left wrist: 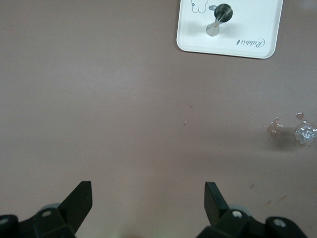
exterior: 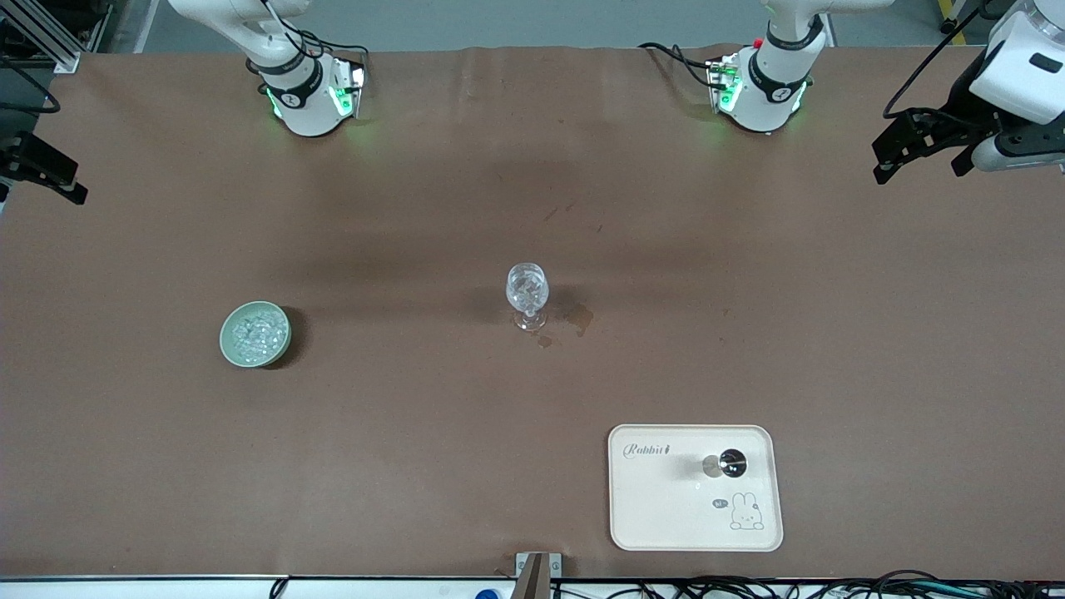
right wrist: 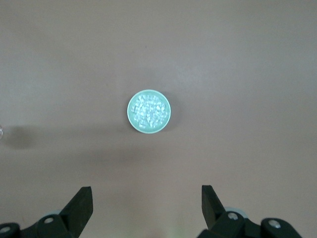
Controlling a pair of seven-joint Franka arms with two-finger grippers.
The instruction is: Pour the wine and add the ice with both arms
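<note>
- Progress check: the glass (exterior: pixel 527 293) stands mid-desk and already has clear chunks in it, so some ice looks added. There's a damp stain (exterior: pixel 577 319) on the desk (exterior: pixel 433 166) touching its foot, so my guess is something got poured or slopped there.
- The rest of the ice (exterior: pixel 254 332) sits in the green bowl (exterior: pixel 228 343), toward my right arm's end of the desk, about as near the front camera as the glass.
- Nearer the front camera, toward my left arm's end, a white tray (exterior: pixel 657 516) carries a small metal cup-like thing (exterior: pixel 725 464).
- My left hand (left wrist: pixel 148 197) hangs over bare desk at its own end, fingers wide apart, holding nothing. My right hand (right wrist: pixel 146 199) hovers high over the desk by the bowl, also spread, empty. Both are moving slowly.
- Hard to tell: I can't see any wine bottle anywhere, can't make out liquid in the glass, and can't name that metal piece. My right hand is mostly cut off at the front view's edge.
</note>
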